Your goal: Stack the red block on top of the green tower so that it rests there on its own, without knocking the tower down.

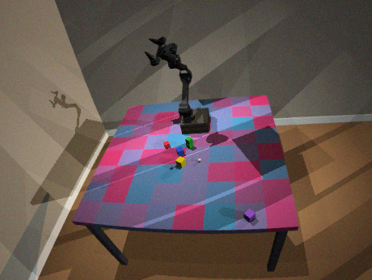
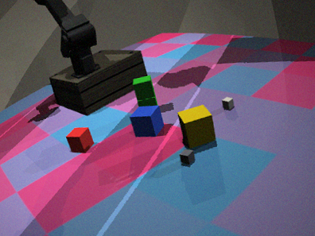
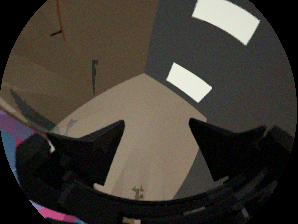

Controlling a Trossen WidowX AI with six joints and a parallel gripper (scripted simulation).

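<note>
The red block (image 1: 166,144) (image 2: 80,140) lies flat on the table, left of the green tower. The green tower (image 1: 189,142) (image 2: 144,91) stands upright near the robot's base; a seam shows low on it in the exterior view, where the blue block hides part of its foot. Nothing rests on its top. My gripper (image 1: 149,48) (image 3: 157,122) is wide open and empty, raised high above the table, far above both the red block and the tower. In the wrist view only walls and a bit of table edge show beyond the fingers. The gripper is outside the exterior view.
A blue block (image 1: 180,151) (image 2: 147,121) stands close in front of the tower. A yellow block (image 1: 180,162) (image 2: 197,127), a small grey cube (image 2: 187,157) and a small white cube (image 1: 199,160) (image 2: 228,103) lie nearby. A purple block (image 1: 249,214) lies near the front right edge.
</note>
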